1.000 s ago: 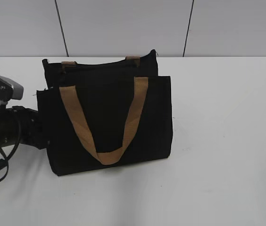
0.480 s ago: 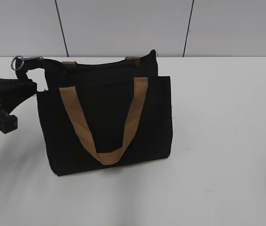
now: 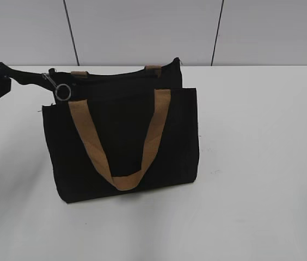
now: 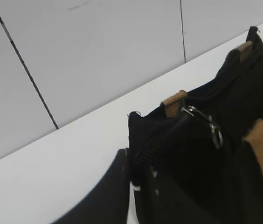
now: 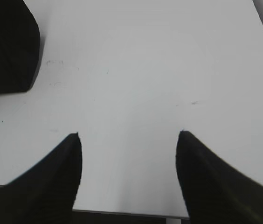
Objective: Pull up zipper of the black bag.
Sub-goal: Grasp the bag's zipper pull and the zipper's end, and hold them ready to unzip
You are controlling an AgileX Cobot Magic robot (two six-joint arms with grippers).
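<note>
The black bag (image 3: 126,141) stands upright on the white table, its tan handle hanging down the front. The zipper's silvery pull tab with a ring (image 3: 61,91) dangles at the bag's top left corner and also shows in the left wrist view (image 4: 211,129). A black zip tail stretches left from that corner to my left gripper (image 3: 0,76). In the left wrist view, that gripper (image 4: 132,173) is shut on the end of the zip tail, left of the pull tab. My right gripper (image 5: 128,135) is open and empty over bare table, out of the exterior view.
A white panelled wall (image 3: 142,27) runs right behind the bag. A corner of the bag (image 5: 5,46) sits at the upper left of the right wrist view. The table's front edge (image 5: 122,212) lies just under the right gripper.
My left gripper rose from beside the bag's lower left and moved left, drawing the zip tail out taut. The ringed pull tab went from the far left to the bag's corner.
</note>
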